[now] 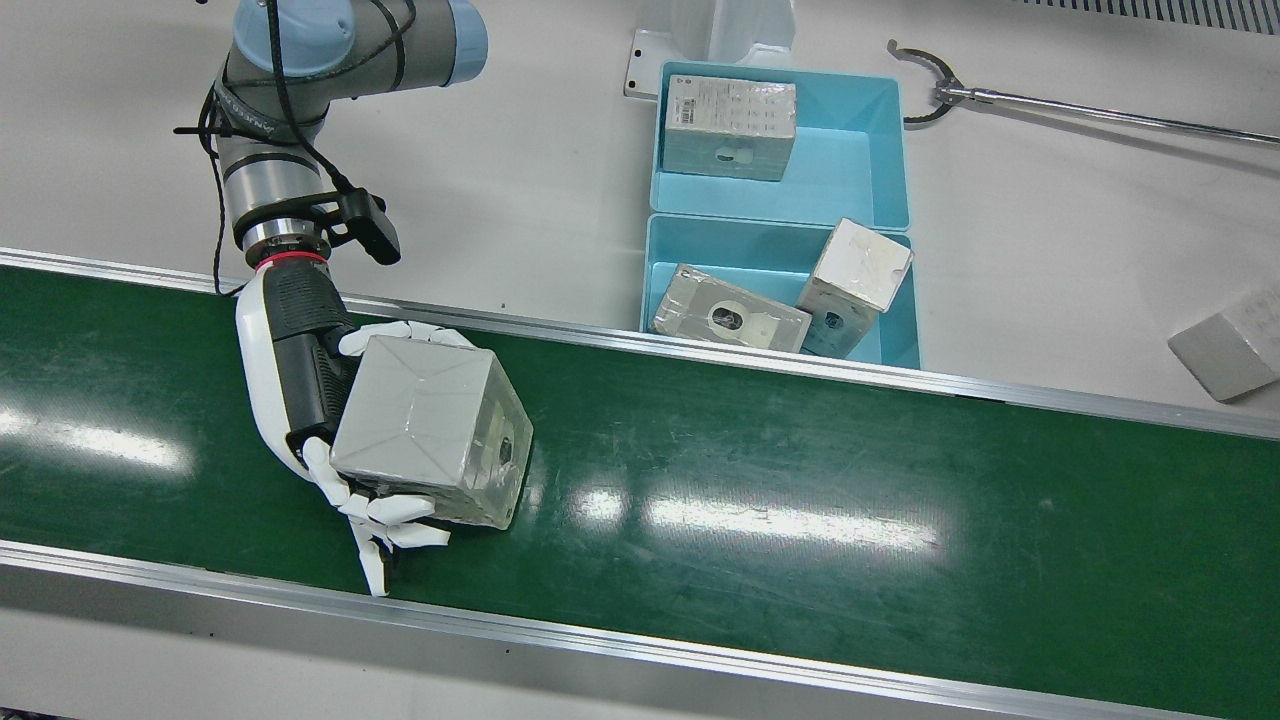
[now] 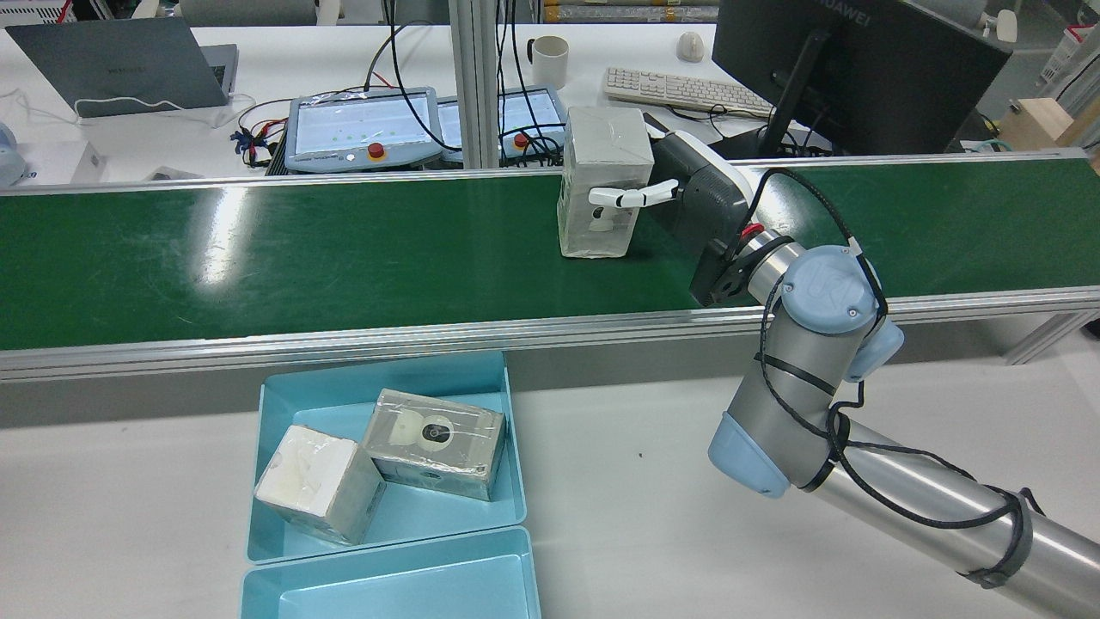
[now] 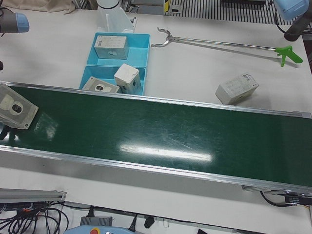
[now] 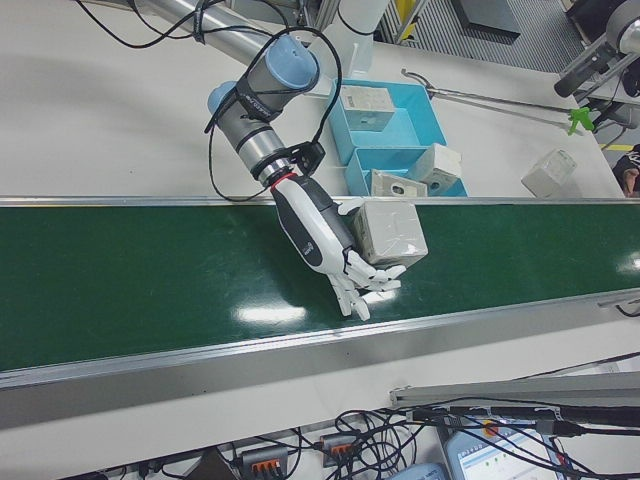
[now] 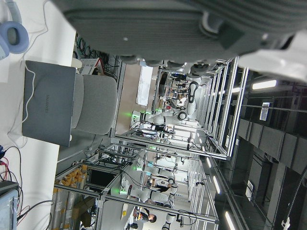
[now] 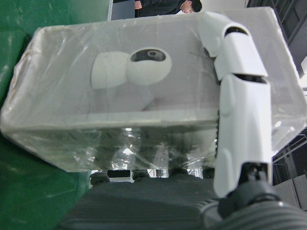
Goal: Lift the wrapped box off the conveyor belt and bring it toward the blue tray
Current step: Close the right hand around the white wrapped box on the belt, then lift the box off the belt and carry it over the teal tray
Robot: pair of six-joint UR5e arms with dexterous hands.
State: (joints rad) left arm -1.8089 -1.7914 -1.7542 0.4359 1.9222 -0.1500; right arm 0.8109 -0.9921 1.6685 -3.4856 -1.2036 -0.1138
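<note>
Over the green conveyor belt (image 1: 800, 480), the wrapped box (image 1: 430, 430) is clasped by the right hand (image 1: 320, 400), fingers closed across opposite faces so it cannot slip. It still stands upright on the belt. The blue tray (image 1: 780, 250), well apart, already holds other boxes.

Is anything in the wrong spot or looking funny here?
Yes. One wrapped box lies alone on the white table, outside the blue tray. Inside that tray, another box sits tipped against its neighbour.
</note>
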